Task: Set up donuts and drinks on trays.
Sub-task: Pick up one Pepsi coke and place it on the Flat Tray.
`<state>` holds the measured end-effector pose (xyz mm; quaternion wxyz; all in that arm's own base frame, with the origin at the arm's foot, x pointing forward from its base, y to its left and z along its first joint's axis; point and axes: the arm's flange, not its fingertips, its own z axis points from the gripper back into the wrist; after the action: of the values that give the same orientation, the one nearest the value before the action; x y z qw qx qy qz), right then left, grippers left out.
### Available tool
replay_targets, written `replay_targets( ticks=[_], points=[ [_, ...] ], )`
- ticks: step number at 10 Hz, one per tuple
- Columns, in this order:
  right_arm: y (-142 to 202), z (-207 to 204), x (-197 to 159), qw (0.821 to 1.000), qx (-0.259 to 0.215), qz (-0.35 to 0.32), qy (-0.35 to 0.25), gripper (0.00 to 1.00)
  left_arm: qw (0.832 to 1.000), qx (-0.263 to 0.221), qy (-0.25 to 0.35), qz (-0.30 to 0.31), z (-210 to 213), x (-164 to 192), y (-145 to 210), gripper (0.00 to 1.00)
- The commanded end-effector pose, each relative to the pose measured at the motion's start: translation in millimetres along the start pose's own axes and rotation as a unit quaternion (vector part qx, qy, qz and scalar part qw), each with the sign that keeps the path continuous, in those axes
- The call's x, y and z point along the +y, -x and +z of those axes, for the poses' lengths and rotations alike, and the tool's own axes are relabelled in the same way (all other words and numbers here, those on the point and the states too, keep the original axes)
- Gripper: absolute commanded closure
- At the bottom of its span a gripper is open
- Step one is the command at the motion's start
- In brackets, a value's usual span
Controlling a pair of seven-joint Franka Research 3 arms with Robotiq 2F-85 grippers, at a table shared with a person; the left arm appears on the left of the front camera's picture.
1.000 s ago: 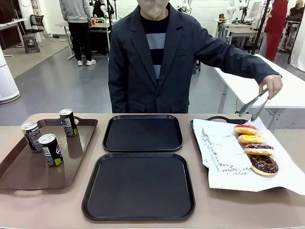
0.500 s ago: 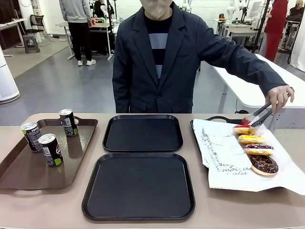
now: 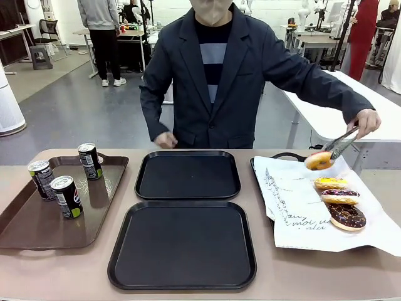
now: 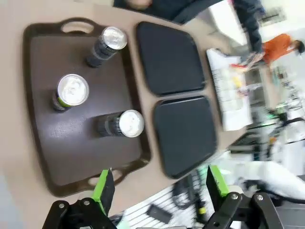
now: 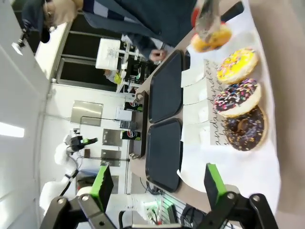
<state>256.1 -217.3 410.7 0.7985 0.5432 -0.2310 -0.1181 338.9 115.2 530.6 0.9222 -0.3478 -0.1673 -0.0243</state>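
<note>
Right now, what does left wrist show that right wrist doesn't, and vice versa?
Left wrist: a top-down look at three drinks standing on the brown tray, with the left tool open. Right wrist: a close look at three donuts in a row on the white paper, a fourth donut gripped in the person's tongs, and the right tool open. Shared: the two black trays, side by side, nothing on them yet.

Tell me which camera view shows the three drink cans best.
The front view: all three cans stand sharp and apart on the brown tray, labels showing. The left wrist view looks down on their silver tops, somewhat blurred. The right wrist view has them tiny and far off.
</note>
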Motion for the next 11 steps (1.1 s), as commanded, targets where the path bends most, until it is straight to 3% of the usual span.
replay_targets(
  ticks=[1,3,5,8,10,11],
  points=[
    [-2.8,-0.4,-1.6,1.0,-0.007,0.01,-0.011,0.0,0.984,0.07,-0.16,-0.036,-28.9,-29.1,-4.9,0.0],
    [-2.8,-0.4,-1.6,1.0,-0.007,0.01,-0.011,0.0,0.954,0.096,-0.274,-0.073,-64.6,-51.2,-8.4,0.0],
    [-2.8,-0.4,-1.6,1.0,-0.007,0.01,-0.011,0.0,0.935,0.118,-0.321,-0.095,-105.8,-62.4,-2.3,0.0],
    [-2.8,-0.4,-1.6,1.0,-0.007,0.01,-0.011,0.0,0.919,0.107,-0.364,-0.111,-160.5,-63.7,13.4,0.0],
    [-2.8,-0.4,-1.6,1.0,-0.007,0.01,-0.011,0.0,0.922,0.102,-0.356,-0.113,-183.7,-63.2,16.2,0.0],
    [-2.8,-0.4,-1.6,1.0,-0.007,0.01,-0.011,0.0,0.934,0.082,-0.331,-0.108,-187.9,-63.0,13.7,0.0]
  ],
)
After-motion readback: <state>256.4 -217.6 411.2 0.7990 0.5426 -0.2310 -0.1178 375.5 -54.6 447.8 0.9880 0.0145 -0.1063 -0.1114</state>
